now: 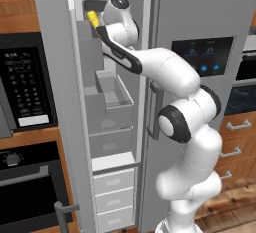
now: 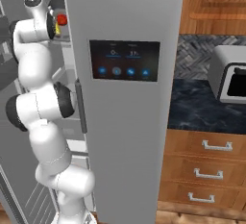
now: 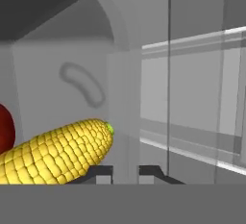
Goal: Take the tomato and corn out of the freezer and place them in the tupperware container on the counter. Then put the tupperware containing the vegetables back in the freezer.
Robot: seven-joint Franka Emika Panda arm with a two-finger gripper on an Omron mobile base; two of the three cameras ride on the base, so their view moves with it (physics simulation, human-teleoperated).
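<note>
The arm reaches up into the top of the open freezer (image 1: 107,102), its hand hidden behind the wrist in the left base view, where the corn (image 1: 92,18) shows as a yellow piece just beside the wrist in the tupperware container. In the hand view the corn (image 3: 57,153) lies close in front of the gripper (image 3: 125,172), tilted with its green tip higher and pointing right, and the tomato (image 3: 6,130) sits just beside it at the left edge (only a red sliver shows). The two dark fingertips (image 3: 98,172) stand slightly apart with the container's wall between them, so the claw looks closed on it and holds the container. In the right base view the tomato (image 2: 61,19) peeks out red beside the upper arm, and the counter (image 2: 202,105) lies well off to the right.
</note>
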